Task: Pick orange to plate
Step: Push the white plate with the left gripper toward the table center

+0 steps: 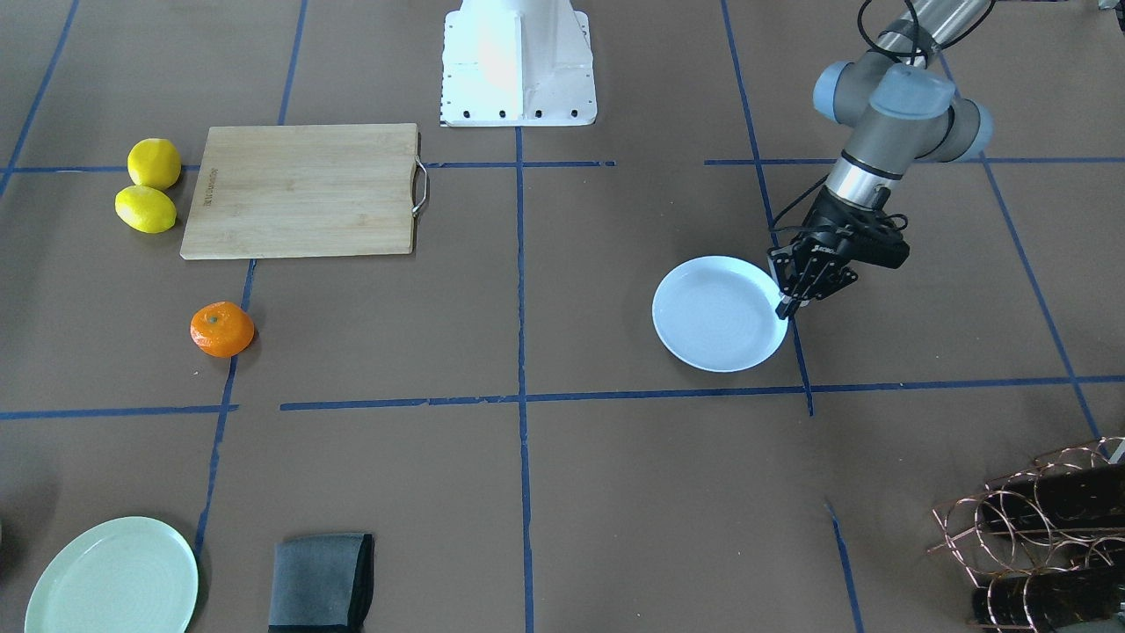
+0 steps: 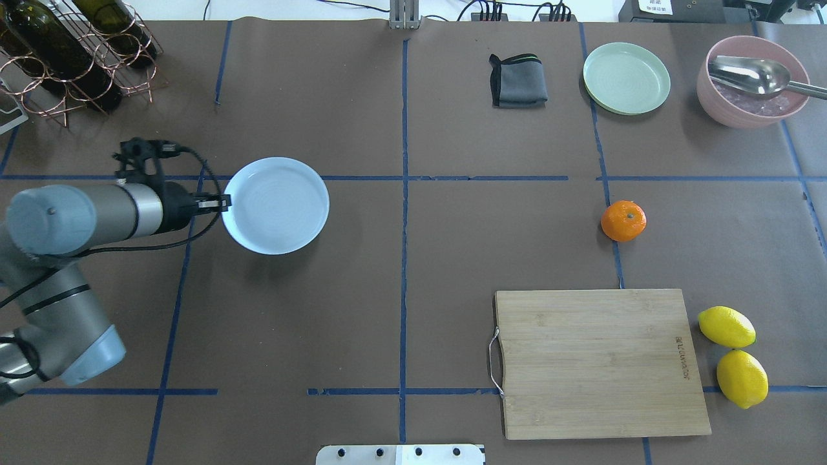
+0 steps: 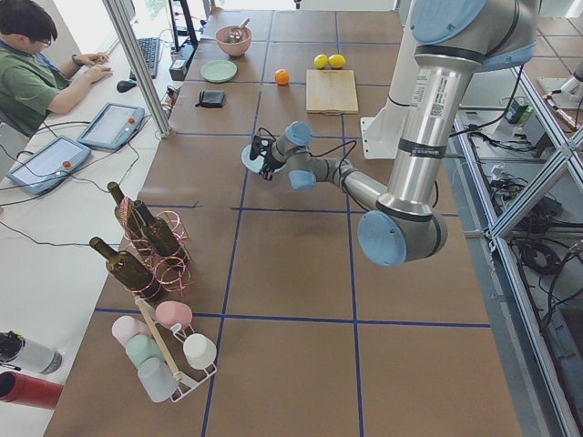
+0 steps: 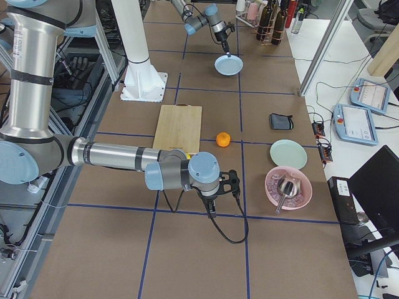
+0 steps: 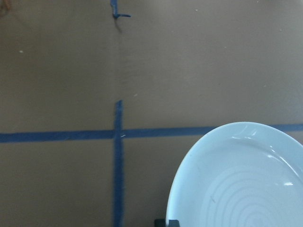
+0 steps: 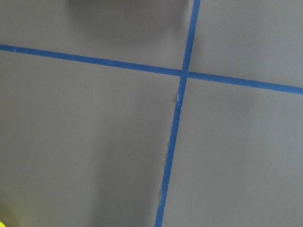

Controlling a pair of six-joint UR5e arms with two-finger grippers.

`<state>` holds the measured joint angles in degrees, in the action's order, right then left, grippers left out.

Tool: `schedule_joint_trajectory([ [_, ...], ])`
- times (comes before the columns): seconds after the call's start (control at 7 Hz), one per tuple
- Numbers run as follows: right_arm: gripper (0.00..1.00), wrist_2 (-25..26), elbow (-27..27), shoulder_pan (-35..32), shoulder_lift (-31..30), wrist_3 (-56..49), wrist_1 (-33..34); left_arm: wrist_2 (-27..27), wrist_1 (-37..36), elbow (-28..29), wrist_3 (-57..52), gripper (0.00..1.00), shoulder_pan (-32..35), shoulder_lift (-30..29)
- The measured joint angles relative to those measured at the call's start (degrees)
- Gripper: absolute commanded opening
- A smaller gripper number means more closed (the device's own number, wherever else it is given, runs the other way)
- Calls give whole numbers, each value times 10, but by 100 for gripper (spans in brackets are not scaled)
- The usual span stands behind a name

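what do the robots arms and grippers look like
The left arm and right arm are silver-grey tubes with pale blue caps on rounded grey joints. The left arm's upper tube bears a printed label with a square code. The left gripper and right gripper are black; a black cable loops off each wrist.

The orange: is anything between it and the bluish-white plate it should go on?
Nothing visible does. Only bare table with blue tape lines lies between the orange and the plate. The cutting board lies off that line, nearer the robot; the left pincer is at the plate's rim, on its side away from the orange.
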<state>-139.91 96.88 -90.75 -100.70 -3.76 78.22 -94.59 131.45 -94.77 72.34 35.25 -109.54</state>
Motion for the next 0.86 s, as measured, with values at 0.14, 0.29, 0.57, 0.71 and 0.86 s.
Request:
schedule_joint_trajectory([
  [0.14, 100, 0, 0, 0, 0, 0, 0, 3, -55, 3, 37, 0, -22, -49],
  [0.29, 100, 0, 0, 0, 0, 0, 0, 5, -81, 7, 64, 0, -44, -77],
  [0.57, 100, 0, -1, 0, 1, 0, 0, 19, -97, 35, 87, 0, -72, -113],
  [0.71, 100, 0, 0, 0, 1, 0, 0, 35, -99, 48, 91, 2, -82, -126],
  [0.86, 100, 0, 0, 0, 1, 0, 0, 43, -99, 54, 92, 66, -88, -132],
])
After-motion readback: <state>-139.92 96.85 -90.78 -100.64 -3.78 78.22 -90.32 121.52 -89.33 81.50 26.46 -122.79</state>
